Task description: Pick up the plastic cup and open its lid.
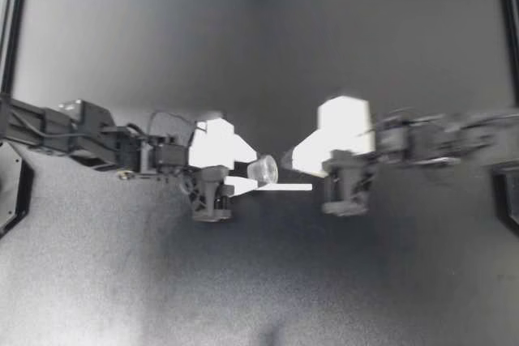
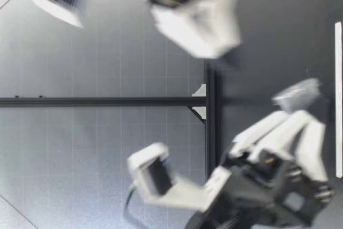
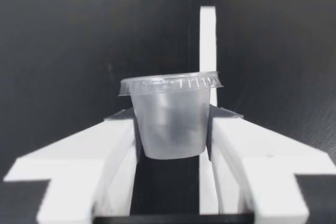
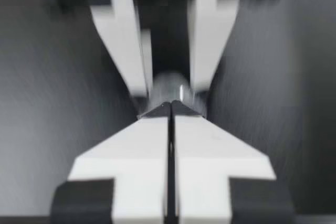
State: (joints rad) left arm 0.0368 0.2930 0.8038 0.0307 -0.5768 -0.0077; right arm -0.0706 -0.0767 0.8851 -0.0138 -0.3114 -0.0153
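My left hand [image 1: 247, 172] holds the plastic cup [image 1: 263, 170]. In the left wrist view the cup [image 3: 170, 116] sits between the two fingers, which press on its walls from both sides just below the rim. The lid [image 3: 170, 82] is seated all round, with its edge standing out past the fingers. This hand [image 2: 278, 124] has closed on its load close to the bench [image 1: 389, 281], so I judge the grasp done and the lid-opening step in hand.

My right hand [image 1: 290, 158] faces the left one, its tip just ahead of the cup. Its own view shows it [image 4: 170, 107] pinched fully shut on nothing, with the cup [image 4: 169, 85] right in front of the tip, between the left hand's fingers. I cannot tell whether the tip touches the cup yet.

A white strip [image 1: 284, 187] lies on the bench under the two hands and plays no part in this step.

As I read it, the right hand would next have to part a little, catch the overhanging edge of the lid and peel it away from the cup while the left hand keeps its squeeze. The cup looks thin and soft, so too hard a grip could buckle it, and too light a one could let it twist out.
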